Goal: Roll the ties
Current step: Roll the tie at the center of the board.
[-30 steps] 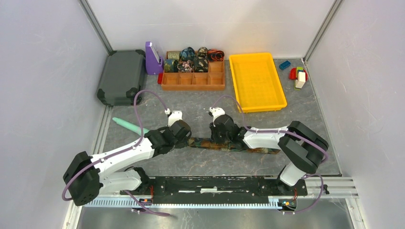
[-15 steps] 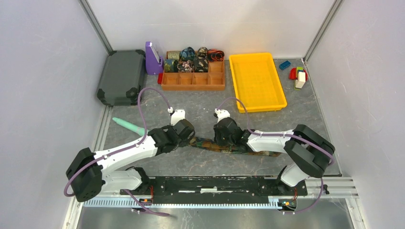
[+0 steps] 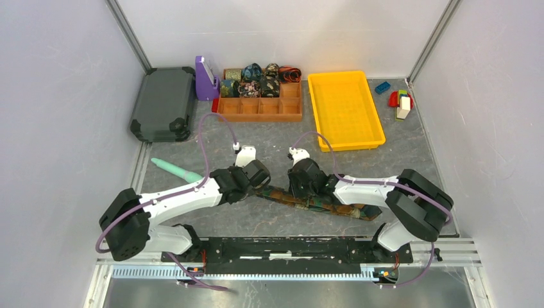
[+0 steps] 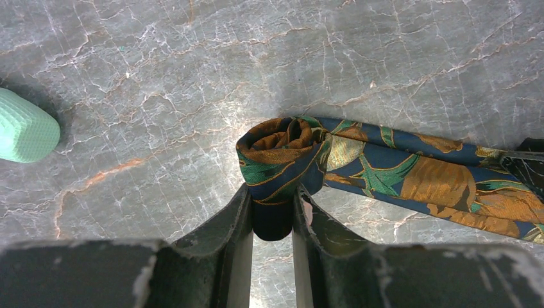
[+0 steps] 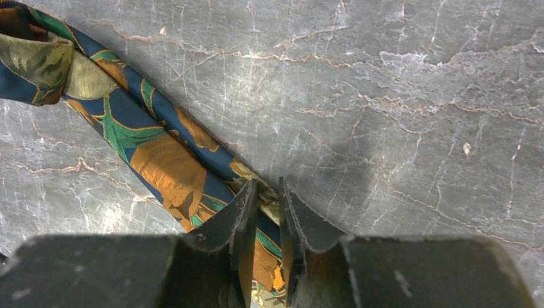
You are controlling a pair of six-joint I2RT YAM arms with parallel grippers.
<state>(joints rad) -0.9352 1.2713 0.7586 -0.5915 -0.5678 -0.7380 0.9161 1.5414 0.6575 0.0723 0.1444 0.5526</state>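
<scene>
Navy tie point(image 4: 410, 173) with orange and green leaf print.

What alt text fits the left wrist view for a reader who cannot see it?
The left tool pinches the rolled-up end of a blue, green and orange patterned tie, whose unrolled length trails flat to the right across the grey marbled table. The rounded end of a teal stick shows at the left edge.
</scene>
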